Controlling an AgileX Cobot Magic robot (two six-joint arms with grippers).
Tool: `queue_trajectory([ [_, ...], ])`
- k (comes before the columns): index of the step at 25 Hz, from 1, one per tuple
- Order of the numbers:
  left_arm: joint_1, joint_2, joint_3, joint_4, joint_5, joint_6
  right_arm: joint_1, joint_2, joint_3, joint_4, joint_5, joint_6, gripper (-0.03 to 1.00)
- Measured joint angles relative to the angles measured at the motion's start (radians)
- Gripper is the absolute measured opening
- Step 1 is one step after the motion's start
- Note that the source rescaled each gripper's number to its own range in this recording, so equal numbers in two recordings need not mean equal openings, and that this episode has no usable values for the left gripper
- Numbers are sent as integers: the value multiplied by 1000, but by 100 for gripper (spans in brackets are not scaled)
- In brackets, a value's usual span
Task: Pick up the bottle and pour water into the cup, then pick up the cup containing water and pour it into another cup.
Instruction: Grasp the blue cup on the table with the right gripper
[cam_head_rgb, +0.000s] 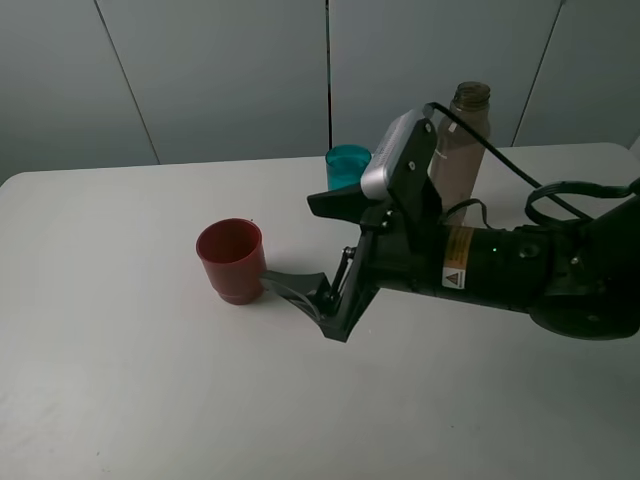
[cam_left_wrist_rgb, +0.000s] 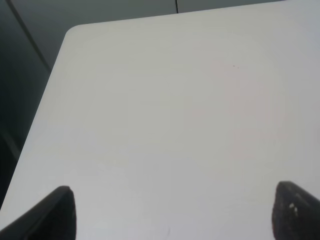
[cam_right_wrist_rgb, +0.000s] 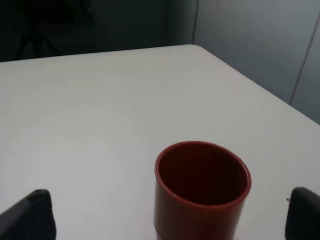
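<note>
Right gripper (cam_head_rgb: 288, 243): jaws fully spread, nothing held, pointing left. Red cup (cam_head_rgb: 231, 260) upright just left of fingertips, centred between jaws in right wrist view; interior empty. Bottle (cam_head_rgb: 462, 140) upright at far right, behind right arm; fill level not discernible. Teal cup (cam_head_rgb: 347, 165) far, just left of bottle; contents hidden. Right arm judged nearer all three. Left gripper (cam_left_wrist_rgb: 175, 215) wide open, empty, over table (cam_left_wrist_rgb: 175, 100).
</note>
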Motion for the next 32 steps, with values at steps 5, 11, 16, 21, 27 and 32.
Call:
queue_trajectory([
  [5, 0, 0, 0, 0, 0, 0, 0, 67, -2, 0, -50, -24, 99],
  [11, 0, 0, 0, 0, 0, 0, 0, 111, -36, 0, -104, 36, 100],
  [16, 0, 0, 0, 0, 0, 0, -2, 113, -67, 63, -104, 48, 100],
  [21, 0, 0, 0, 0, 0, 2, -78, 145, -105, 102, -97, 52, 100],
  [27, 0, 0, 0, 0, 0, 2, -156, 227, -168, 148, -84, 61, 100],
  [32, 0, 0, 0, 0, 0, 2, -192, 319, -228, 260, -69, 66, 100],
])
